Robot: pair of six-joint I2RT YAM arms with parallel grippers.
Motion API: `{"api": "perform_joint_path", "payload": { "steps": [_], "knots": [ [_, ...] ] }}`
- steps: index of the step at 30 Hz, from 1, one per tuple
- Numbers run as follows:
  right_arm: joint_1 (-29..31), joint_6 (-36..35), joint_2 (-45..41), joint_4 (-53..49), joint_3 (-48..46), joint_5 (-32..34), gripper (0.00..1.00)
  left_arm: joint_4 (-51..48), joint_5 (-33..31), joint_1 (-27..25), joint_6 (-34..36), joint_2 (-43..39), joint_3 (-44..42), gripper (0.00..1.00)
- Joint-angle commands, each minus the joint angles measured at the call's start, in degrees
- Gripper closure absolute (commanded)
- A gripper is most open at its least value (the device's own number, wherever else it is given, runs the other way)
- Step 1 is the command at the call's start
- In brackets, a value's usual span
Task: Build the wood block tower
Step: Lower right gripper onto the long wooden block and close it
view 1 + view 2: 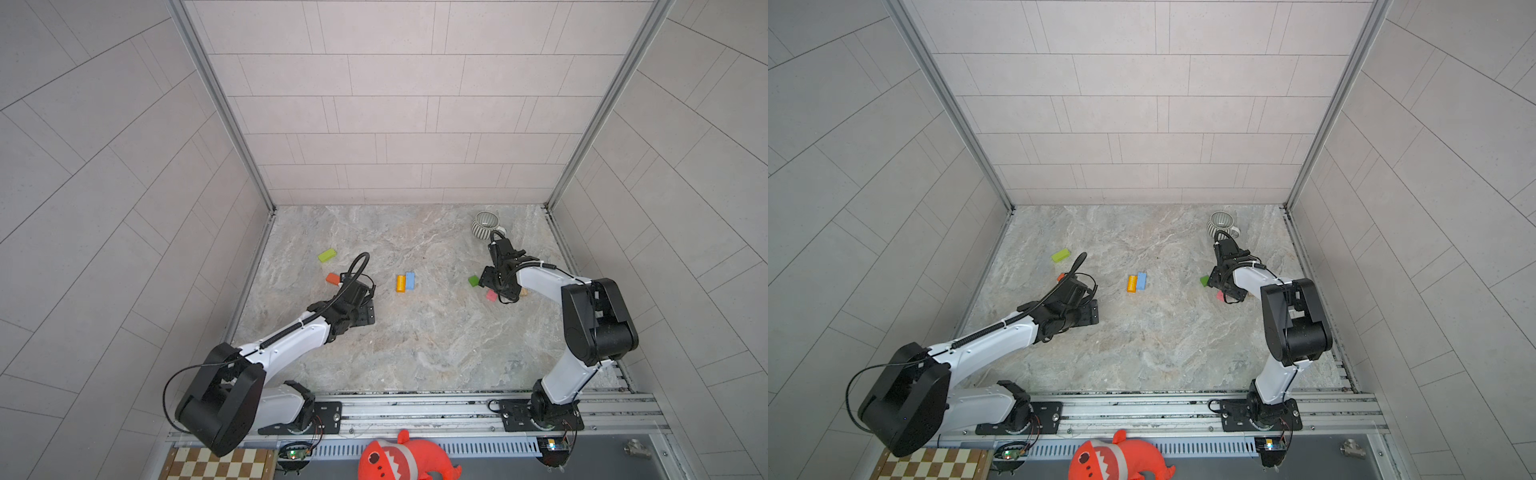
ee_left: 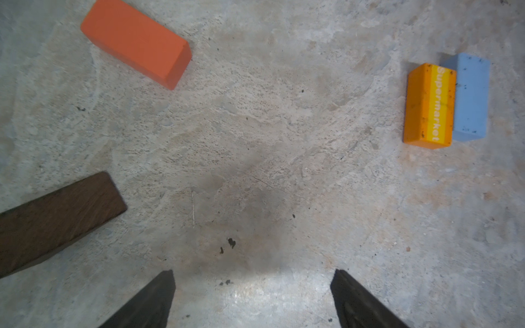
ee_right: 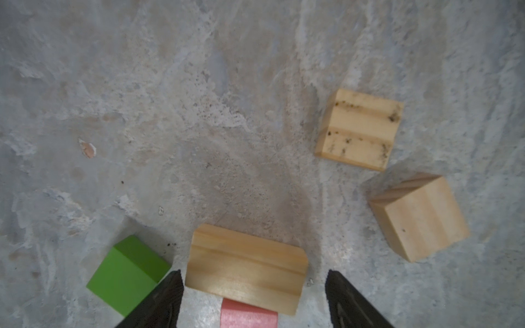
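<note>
Hanging released and empty, left tool [image 2: 252,272] over bare bench [image 2: 255,142], right tool [image 3: 252,272] above tan block [image 3: 247,267]; risking clipping green block [image 3: 127,272] or shoving pink block [image 3: 248,316] when closing

Red-orange block [image 2: 136,42]: plain. Dark brown block [image 2: 56,218]: wood grain. Lettered block [image 2: 429,106]: orange, yellow stripe, white lettering. Blue block [image 2: 471,96]: pale, dark-specked. Long block [image 1: 327,255]: lime green. Green block [image 3: 127,275], pink block [image 3: 248,318]: plain. Tan blocks [image 3: 245,268]: pale grain. Spotted tan block [image 3: 359,129]: dark flecks. Mug [image 1: 484,224]: grey-white stripes. Table [image 1: 415,340]: grey-beige marbling.
</note>
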Motion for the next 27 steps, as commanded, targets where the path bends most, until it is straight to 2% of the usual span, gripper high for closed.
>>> {"api": "perform_joint_path", "payload": {
  "steps": [1, 12, 18, 22, 27],
  "knots": [
    [-0.3, 1.5, 1.1, -0.1, 1.5, 1.4, 0.20, -0.7, -0.2, -0.1, 0.6, 0.6, 0.3, 0.08],
    [-0.5, 1.3, 3.8, 0.1, 2.8, 0.7, 0.29, -0.7, -0.3, 0.0, 0.1, 1.3, 0.7, 0.08],
    [-0.5, 1.1, 4.0, 0.5, 2.7, 0.1, 0.41, -0.9, -0.7, -0.1, 0.2, 1.4, 0.7, 0.08],
    [-0.5, -0.2, 3.1, 0.6, 2.4, -0.7, 0.56, -0.8, -0.7, 0.0, 0.0, 1.1, 0.6, 0.08],
    [-0.6, -2.9, 0.9, -0.6, 2.1, -1.9, 0.61, -0.5, -1.0, 0.0, -0.1, 0.2, 0.2, 0.08]
  ]
}}
